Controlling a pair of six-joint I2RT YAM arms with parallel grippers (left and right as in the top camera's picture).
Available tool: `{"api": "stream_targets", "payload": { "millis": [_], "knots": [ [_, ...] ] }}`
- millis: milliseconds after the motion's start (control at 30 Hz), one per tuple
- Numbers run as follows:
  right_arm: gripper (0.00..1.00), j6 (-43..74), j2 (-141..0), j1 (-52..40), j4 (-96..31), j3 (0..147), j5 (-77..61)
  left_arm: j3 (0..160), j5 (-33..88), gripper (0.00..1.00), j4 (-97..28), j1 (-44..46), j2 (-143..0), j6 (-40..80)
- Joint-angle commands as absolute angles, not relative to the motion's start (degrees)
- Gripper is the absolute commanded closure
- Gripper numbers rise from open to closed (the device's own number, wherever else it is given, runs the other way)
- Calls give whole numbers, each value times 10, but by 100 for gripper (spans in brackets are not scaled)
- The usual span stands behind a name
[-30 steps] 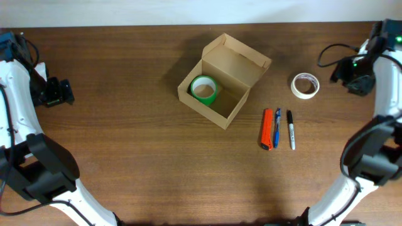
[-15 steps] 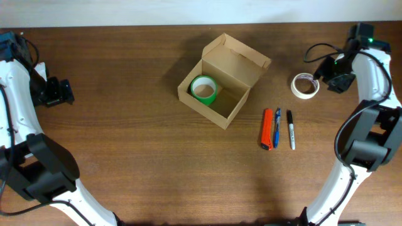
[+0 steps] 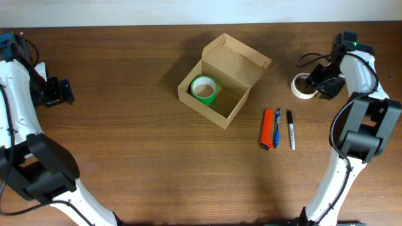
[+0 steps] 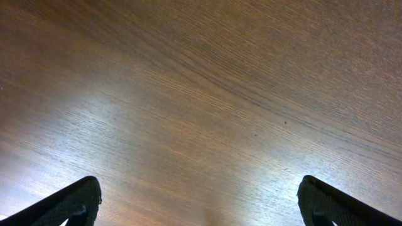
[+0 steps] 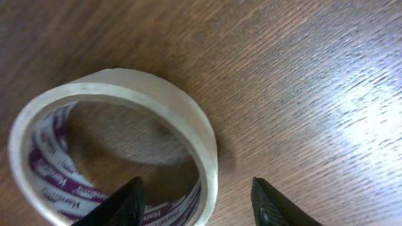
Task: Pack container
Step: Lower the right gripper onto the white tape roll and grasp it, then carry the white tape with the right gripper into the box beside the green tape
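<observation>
Tape roll (image 5: 168, 103) cropped at bottom edge, only tips of right hand (image 5: 196, 191) showing

- Right wrist view: the tape roll (image 5: 157, 94) runs off the bottom edge, and its purple print is too blurred to read.
- Same view: only two dark tips of the right gripper (image 5: 196, 204) show at the bottom edge.
- Left wrist view: the left gripper (image 4: 201, 207) appears only as dark tips in the bottom corners.
- Overhead view: the roll's right side is hidden by the right gripper, and the lettering on the black marker (image 3: 291, 130) is too small to read.
</observation>
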State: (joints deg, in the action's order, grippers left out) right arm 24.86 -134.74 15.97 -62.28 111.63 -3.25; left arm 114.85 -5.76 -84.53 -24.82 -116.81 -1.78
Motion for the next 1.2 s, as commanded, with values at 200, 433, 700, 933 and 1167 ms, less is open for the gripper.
{"api": "stream_targets", "payload": {
  "millis": [200,433,700,933,1167],
  "knots": [
    [70,267,-1382,158,-623,1117,-10,1144,-52,0,-844,-249,-1173,-27],
    [96,267,-1382,158,-622,1119,-23,1144,-52,0,-844,-249,-1173,-27],
    [96,155,-1327,150,-624,1182,-70,1144,-52,0,-844,-249,-1173,-27],
    [96,108,-1236,120,-692,1359,-73,1144,-52,0,-844,-249,-1173,-27],
    [96,2,-1199,26,-823,1535,-61,1144,-52,0,-844,-249,-1173,-27]
  ]
}}
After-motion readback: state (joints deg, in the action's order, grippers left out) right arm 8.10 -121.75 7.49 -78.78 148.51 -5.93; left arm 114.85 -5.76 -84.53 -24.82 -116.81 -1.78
